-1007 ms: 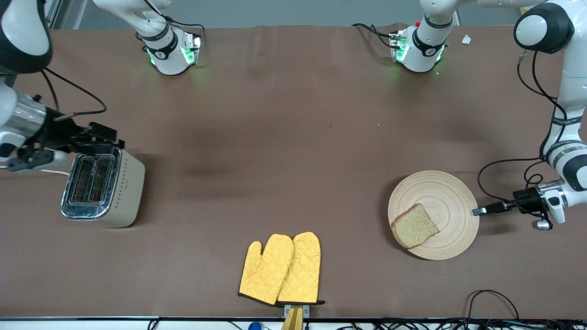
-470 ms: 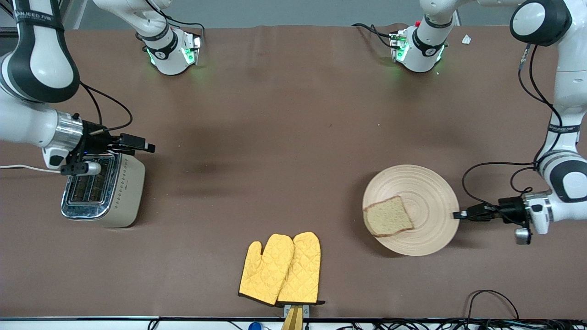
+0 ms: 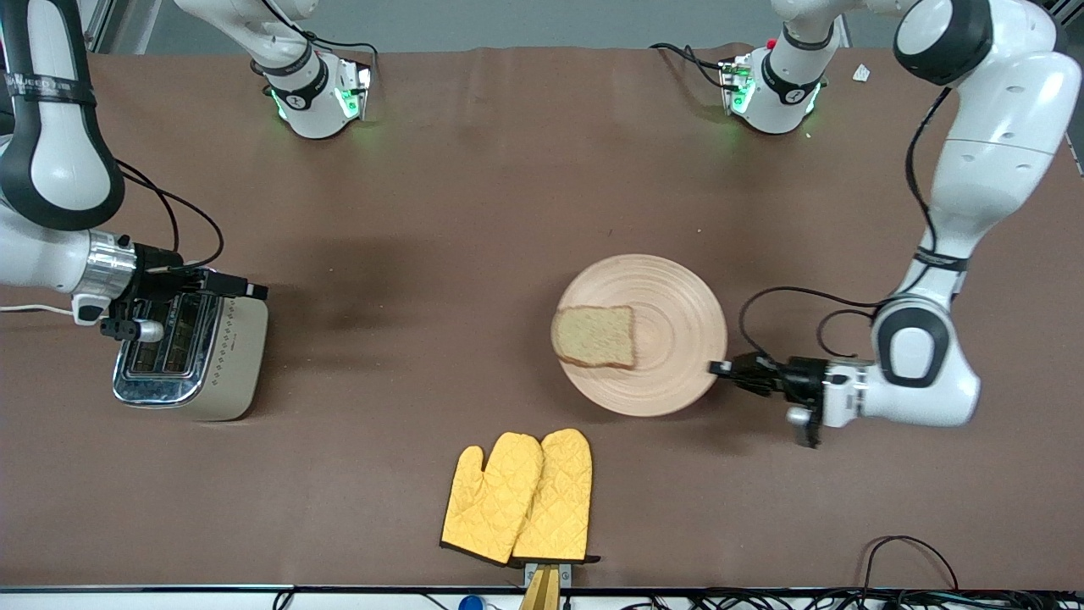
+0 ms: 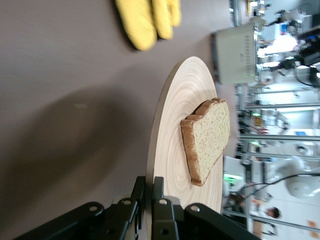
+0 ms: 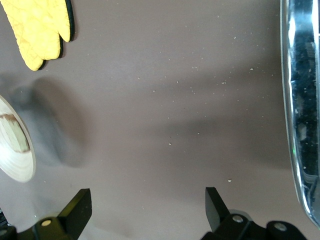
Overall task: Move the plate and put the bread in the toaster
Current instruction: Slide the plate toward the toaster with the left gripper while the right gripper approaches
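The pale wooden plate (image 3: 669,339) is at the middle of the table with the brown bread slice (image 3: 594,335) lying on it. My left gripper (image 3: 718,368) is shut on the plate's rim on the left arm's side; in the left wrist view the gripper (image 4: 151,186) pinches the plate (image 4: 175,130) edge and the bread (image 4: 207,137) lies flat. The cream toaster (image 3: 190,352) stands at the right arm's end. My right gripper (image 3: 254,291) is open and empty over the toaster's edge; in the right wrist view it (image 5: 145,197) shows beside the chrome top (image 5: 300,100).
A pair of yellow oven mitts (image 3: 518,498) lies near the table's front edge, nearer to the camera than the plate. The toaster's white cord (image 3: 42,310) runs off the right arm's end of the table. Cables (image 3: 910,555) hang at the front edge.
My left gripper has carried the plate with the bread from the left arm's end to the middle of the table. My right gripper shifted out over the toaster's edge, then drew back slightly.
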